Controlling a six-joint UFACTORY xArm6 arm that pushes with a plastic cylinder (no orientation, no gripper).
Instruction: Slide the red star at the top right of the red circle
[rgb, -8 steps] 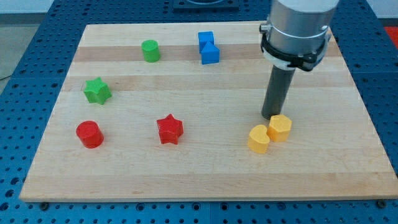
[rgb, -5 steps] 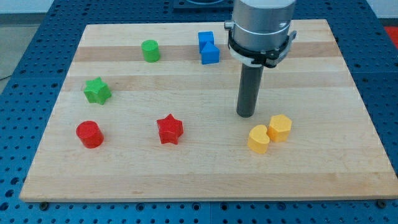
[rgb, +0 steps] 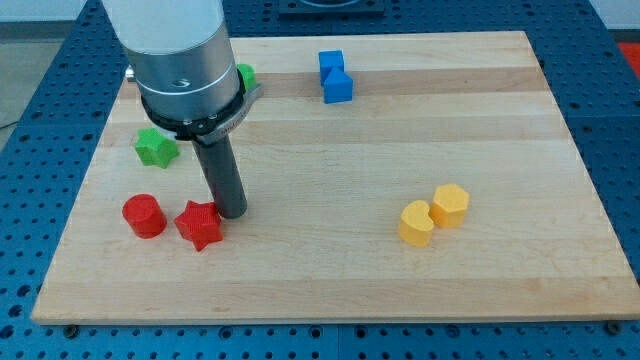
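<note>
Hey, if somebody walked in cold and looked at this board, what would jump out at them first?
Probably the big grey arm at the view's upper left, its dark rod coming down so my tip sits just right of the red star. That star lies close beside the red circle, near the view's lower left. Next, two yellow blocks huddled together at the lower right.

The red star (rgb: 199, 223) sits hemmed just right of the red circle (rgb: 144, 215), the tip (rgb: 232, 211) touching its upper right; the green star (rgb: 155, 146) stands above; open board lies rightward toward the two yellow blocks (rgb: 432, 215).
</note>
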